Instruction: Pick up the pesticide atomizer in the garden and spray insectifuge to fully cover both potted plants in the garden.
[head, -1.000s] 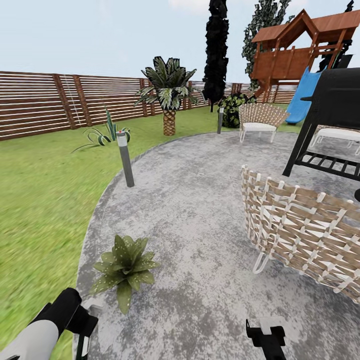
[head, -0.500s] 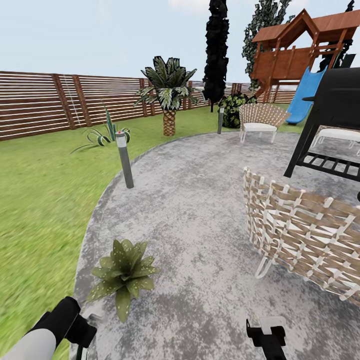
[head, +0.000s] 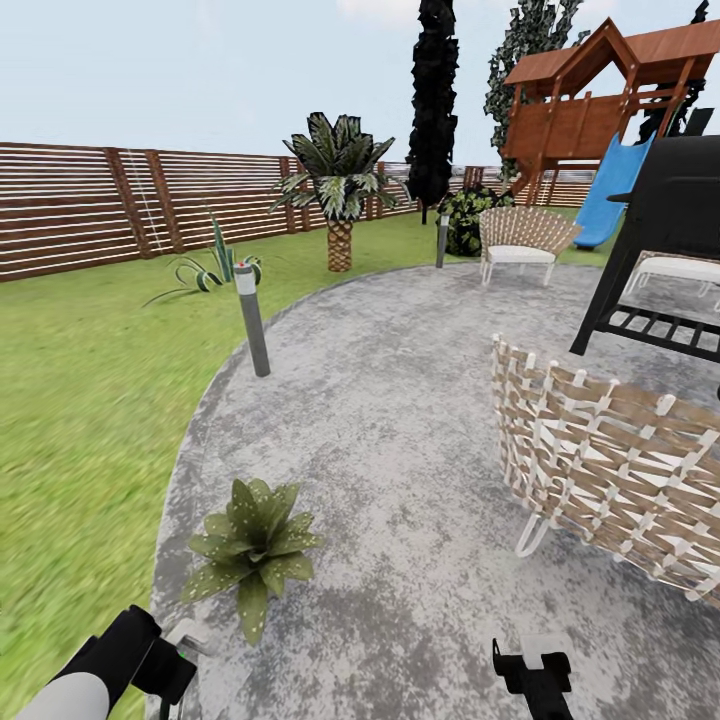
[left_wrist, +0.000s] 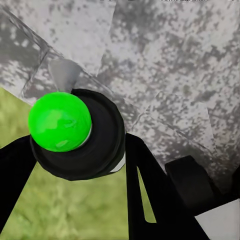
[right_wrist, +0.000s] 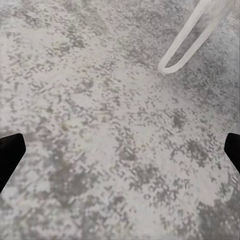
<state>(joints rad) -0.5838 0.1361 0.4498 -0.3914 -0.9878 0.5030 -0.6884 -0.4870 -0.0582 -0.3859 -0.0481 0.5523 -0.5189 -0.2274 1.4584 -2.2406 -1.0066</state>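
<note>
Flanking 1 potted plant (head: 252, 548) — bollard light (head: 252, 318), woven chair (head: 610, 470); right fingers (right_wrist: 10, 152) wide, left fingers' state unclear.

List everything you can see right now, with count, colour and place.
Potted plant: one, green, on the patio's left edge.
Patio: grey gravel, centre.
Lawn: green, left.
Fence: brown slats, far side.
Post lights: two, grey, along the patio edge.
Woven chairs: three, brown-white, near right and far.
Grill: one, black, right.
Playhouse with blue slide: one, far right.
Left tool: black, bottom left, green ball between its fingers.
Right tool: black, open, bottom centre-right.
</note>
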